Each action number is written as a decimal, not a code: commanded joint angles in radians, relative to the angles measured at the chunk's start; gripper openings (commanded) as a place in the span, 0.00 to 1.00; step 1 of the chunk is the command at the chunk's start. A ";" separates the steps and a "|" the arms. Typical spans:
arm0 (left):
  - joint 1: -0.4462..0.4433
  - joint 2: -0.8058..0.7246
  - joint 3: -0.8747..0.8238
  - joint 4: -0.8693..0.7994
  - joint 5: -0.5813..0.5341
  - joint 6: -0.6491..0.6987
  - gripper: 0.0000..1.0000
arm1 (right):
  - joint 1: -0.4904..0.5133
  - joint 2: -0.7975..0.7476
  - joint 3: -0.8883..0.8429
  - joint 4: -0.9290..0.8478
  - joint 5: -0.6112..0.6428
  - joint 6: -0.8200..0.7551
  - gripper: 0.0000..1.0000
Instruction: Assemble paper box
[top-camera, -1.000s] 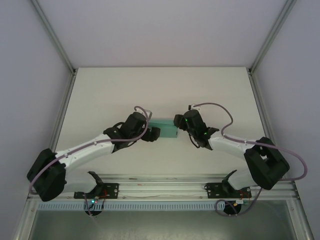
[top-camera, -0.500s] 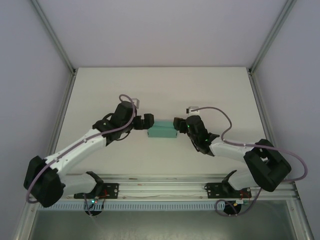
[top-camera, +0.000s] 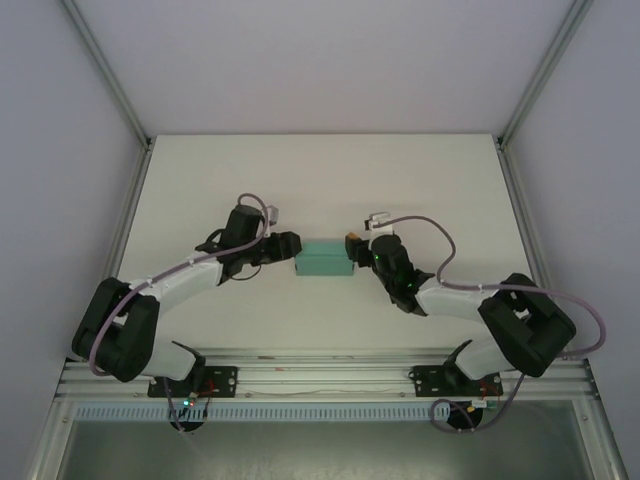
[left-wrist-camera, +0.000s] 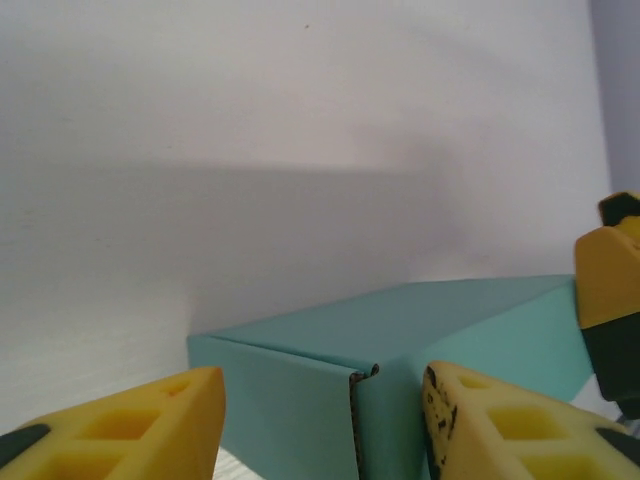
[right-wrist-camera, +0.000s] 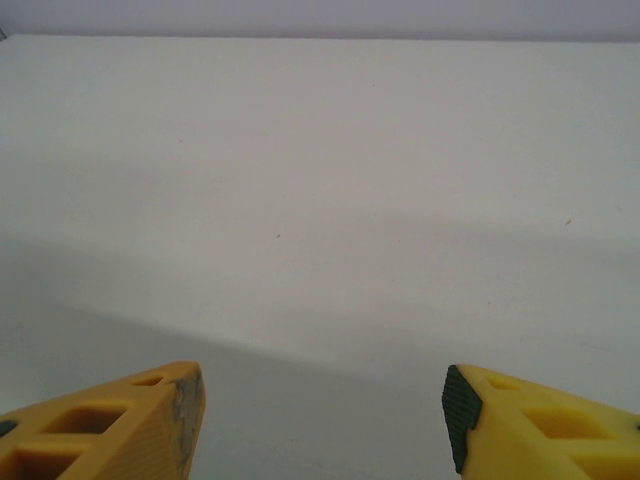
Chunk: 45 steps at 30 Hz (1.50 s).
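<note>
Paper box (top-camera: 323, 259) folded, free on table (top-camera: 300, 180); left gripper (left-wrist-camera: 320, 405), right gripper (right-wrist-camera: 322, 405) both spread, empty. Risk: stray nudge could spring a flap

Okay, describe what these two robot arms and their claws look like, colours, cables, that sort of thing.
Both the left arm and right arm have white links with black joints, each trailing a looping lilac cable. The left claw and right claw carry yellow wedge fingers with rectangular cut-outs; one right-claw finger has a dark green pad.
</note>
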 joint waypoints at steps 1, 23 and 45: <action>0.000 0.033 -0.115 0.113 0.059 0.011 0.47 | 0.006 0.077 -0.079 -0.103 -0.005 -0.087 0.64; -0.150 0.143 -0.416 0.629 -0.193 0.171 0.00 | 0.004 0.124 -0.145 0.058 -0.085 -0.165 0.66; -0.027 -0.153 0.199 -0.298 -0.551 0.123 1.00 | -0.054 -0.159 0.386 -0.807 -0.575 -0.589 1.00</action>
